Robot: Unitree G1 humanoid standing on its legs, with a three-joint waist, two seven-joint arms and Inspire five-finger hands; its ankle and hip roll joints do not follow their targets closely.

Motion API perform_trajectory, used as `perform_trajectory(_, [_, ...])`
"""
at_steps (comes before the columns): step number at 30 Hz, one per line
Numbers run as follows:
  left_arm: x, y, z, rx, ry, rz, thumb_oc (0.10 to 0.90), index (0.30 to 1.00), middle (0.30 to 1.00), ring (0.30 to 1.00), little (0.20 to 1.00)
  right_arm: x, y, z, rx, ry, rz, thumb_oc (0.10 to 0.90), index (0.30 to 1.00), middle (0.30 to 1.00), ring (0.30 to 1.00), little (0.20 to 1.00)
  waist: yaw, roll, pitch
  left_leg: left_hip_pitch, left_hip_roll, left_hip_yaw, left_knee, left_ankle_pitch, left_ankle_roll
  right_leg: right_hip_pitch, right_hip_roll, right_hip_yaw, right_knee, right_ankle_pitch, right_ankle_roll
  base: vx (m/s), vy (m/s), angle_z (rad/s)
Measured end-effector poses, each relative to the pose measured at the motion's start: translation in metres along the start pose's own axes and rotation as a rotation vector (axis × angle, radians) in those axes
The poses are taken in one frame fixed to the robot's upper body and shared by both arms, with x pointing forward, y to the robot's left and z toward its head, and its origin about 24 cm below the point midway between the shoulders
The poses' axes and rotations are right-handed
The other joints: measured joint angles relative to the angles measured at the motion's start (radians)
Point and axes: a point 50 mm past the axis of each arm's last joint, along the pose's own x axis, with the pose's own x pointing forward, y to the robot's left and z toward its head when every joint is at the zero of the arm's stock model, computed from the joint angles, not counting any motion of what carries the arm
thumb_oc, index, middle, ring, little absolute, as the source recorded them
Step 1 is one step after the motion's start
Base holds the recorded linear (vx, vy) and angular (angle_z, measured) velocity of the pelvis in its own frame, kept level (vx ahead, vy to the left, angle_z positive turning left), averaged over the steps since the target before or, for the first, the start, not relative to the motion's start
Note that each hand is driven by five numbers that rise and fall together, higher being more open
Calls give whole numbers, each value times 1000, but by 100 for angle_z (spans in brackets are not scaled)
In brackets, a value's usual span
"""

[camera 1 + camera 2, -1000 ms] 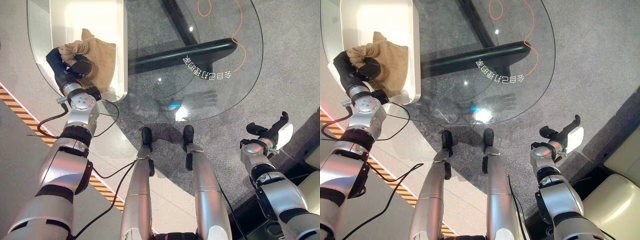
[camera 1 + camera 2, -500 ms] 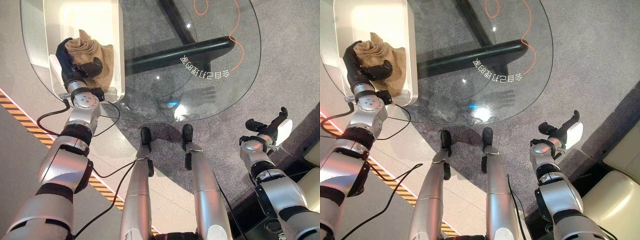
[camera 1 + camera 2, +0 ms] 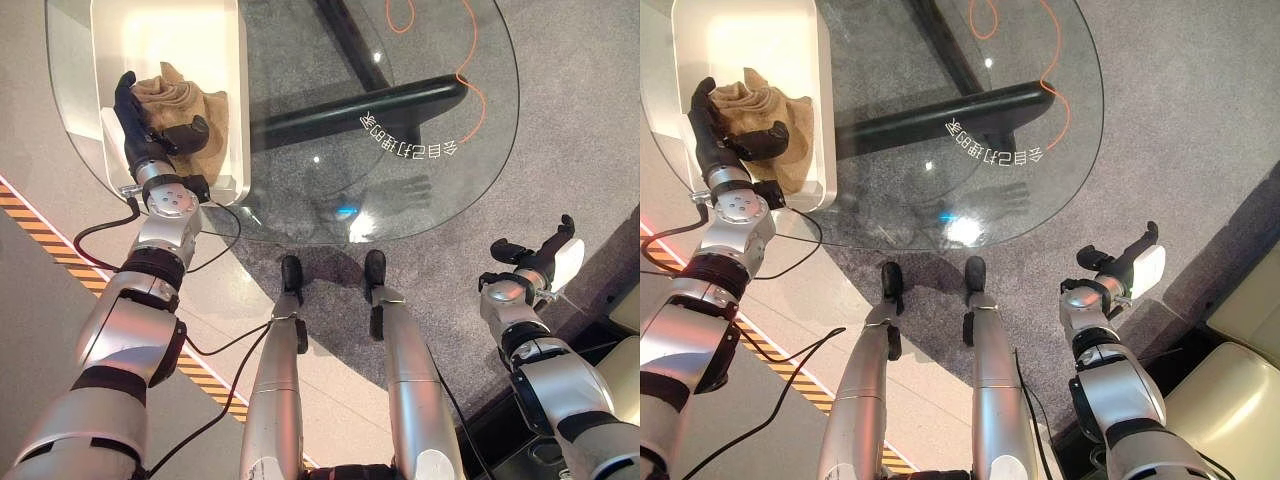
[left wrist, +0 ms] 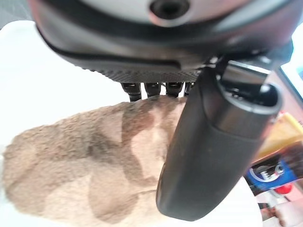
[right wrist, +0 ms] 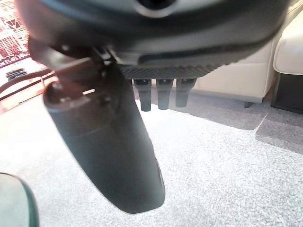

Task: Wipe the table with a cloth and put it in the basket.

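One tan cloth [image 3: 185, 115] lies in one white basket [image 3: 236, 70] under the splayed left hand [image 3: 140, 125]; right hand [image 3: 535, 262] idle, fingers relaxed

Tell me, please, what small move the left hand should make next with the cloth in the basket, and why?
Probably lift the left hand straight up out of the white basket. The tan cloth already lies inside the basket, and the hand's fingers look straightened beside it with only the thumb over it, so the drop seems done. The right hand hangs open off the glass table.
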Motion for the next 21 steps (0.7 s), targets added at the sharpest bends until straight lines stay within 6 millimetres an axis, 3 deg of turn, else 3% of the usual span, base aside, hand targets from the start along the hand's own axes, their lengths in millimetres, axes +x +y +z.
perform_trajectory(7, [-4, 6, -6, -57, -27, 14, 800, 900, 900, 900, 900, -17, 9, -37, -78, 96, 185, 800, 900, 900, 900, 900, 3, -1, -1, 172, 8, 5, -81, 5, 3, 169, 9, 12, -92, 13, 15, 8, -6, -4])
perform_trajectory(13, [-4, 22, -14, -58, -22, 44, 800, 900, 900, 900, 900, -27, -2, -79, -165, 211, 256, 800, 900, 900, 900, 900, 3, -4, -3, 361, 19, 17, -216, 38, 1, 365, 20, 17, -246, 61, 26, 36, -13, -8])
perform_trajectory(21, [-3, 49, -27, -63, -4, 75, 800, 900, 900, 900, 900, -37, -19, -115, -196, 325, 297, 800, 900, 900, 900, 900, 24, -4, -11, 570, 23, 41, -366, 66, 11, 567, 12, 13, -393, 99, 36, 48, -5, -5])
